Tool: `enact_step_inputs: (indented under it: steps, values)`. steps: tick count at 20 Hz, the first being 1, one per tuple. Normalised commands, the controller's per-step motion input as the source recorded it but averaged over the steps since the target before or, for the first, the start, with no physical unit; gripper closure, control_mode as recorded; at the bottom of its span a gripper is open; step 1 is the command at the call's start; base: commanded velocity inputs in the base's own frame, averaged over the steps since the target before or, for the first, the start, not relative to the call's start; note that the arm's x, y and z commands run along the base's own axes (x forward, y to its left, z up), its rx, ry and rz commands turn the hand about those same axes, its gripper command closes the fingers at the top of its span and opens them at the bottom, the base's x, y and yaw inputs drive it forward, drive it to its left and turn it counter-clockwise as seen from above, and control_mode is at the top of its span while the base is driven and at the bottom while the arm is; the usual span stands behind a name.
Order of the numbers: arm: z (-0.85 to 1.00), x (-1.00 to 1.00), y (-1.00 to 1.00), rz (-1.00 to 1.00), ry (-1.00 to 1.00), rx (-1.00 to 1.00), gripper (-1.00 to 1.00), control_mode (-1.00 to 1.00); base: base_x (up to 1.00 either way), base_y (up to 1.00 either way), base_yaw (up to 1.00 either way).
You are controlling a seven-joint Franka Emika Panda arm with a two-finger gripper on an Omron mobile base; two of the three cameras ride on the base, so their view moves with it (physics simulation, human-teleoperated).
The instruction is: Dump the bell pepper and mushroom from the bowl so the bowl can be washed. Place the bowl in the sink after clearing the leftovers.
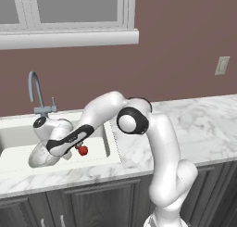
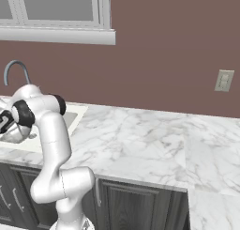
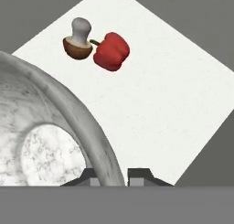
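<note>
Hand view: bowl gripped at rim

The arm is bent low over the sink [image 1: 109,142]. The bowl [image 3: 50,141] is clamped by its rim in the pincer [image 3: 116,176]. Bell pepper [image 3: 111,51] and mushroom [image 3: 77,39] are seen touching on the sink floor.

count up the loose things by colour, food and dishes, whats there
red: 1, the bell pepper
brownish-grey: 1, the mushroom
white: 1, the bowl, its rim between the fingers
total: 3
</note>
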Motion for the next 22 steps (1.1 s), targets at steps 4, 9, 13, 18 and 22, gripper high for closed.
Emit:
enact_step_inputs:
  steps: [4, 9, 13, 18, 22]
  values:
    - [-0.11, 0.39, 0.22, 0.01, 0.00, 0.02, 1.00, -1.00, 0.00, 0.00, 0.00]
    - [-0.14, 0.51, 0.36, 0.01, 0.00, 0.05, 1.00, -1.00, 0.00, 0.00, 0.00]
    - [-0.37, 0.28, 0.31, 0.01, 0.08, 0.00, 1.00, -1.00, 0.00, 0.00, 0.00]
    - [-0.42, 0.05, 0.17, 0.02, 0.13, 0.00, 1.00, -1.00, 0.00, 0.00, 0.00]
    - [-0.32, 0.17, 0.06, 0.03, 0.10, 0.00, 1.00, -1.00, 0.00, 0.00, 0.00]
